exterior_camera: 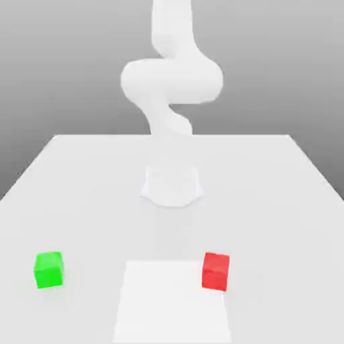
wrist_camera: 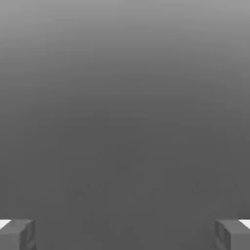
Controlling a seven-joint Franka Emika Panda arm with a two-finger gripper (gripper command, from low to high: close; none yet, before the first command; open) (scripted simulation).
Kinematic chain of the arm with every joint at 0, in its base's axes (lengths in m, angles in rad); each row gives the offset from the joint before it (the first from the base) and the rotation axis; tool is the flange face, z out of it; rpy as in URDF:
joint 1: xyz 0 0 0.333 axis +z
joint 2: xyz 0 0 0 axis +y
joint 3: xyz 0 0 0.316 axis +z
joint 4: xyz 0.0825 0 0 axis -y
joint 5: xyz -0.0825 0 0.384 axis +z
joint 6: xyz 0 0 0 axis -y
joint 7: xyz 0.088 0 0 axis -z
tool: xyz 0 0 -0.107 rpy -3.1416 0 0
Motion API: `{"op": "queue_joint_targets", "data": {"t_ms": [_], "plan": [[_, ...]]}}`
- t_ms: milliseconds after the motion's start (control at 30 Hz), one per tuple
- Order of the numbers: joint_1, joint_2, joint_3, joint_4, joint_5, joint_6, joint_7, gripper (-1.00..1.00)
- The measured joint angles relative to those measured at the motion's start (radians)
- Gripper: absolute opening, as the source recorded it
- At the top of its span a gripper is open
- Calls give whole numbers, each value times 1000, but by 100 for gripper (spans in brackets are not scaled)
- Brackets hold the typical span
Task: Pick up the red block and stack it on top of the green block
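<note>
The task stands at its very first step: nothing is picked up and the approach to the red block (exterior_camera: 216, 271) is not yet made. Both cubes sit on the white counter (exterior_camera: 80, 181), well apart. In the exterior view, taking the counter's middle as the clock's centre, the red block lies at about 4 o'clock and the green block (exterior_camera: 48, 269) at about 8 o'clock, each standing flat and alone. The arm (exterior_camera: 171, 80) rises at 12 o'clock, at the far side of the counter, away from both cubes.

In the hand view the end effector (wrist_camera: 125, 234) stands wide, its two fingertips (wrist_camera: 17, 234) far apart with only grey ground between them; it holds nothing.

The next move, by this reading, calls for carrying the end effector over the red block, lining the fingers up with two opposite faces, descending until they straddle it, and only then closing. The green block should be left undisturbed until the red one is lifted.
</note>
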Motion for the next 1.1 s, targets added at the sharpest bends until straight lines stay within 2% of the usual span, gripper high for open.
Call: {"op": "queue_joint_targets", "data": {"t_ms": [267, 467, 600, 700, 833, 1067, 1100], "plan": [[197, 267, -119, -173, 51, 164, -408, 0], [308, 461, -158, -299, 73, 284, -693, 0], [350, 583, -156, -383, 55, 365, -860, 0], [370, 668, -151, -447, -4, 426, -953, 0], [373, 759, -141, -455, 3, 501, -1006, 0], [323, 926, -65, -433, 118, 640, -1092, 0], [311, 948, -50, -431, 131, 658, -1100, -100]]}}
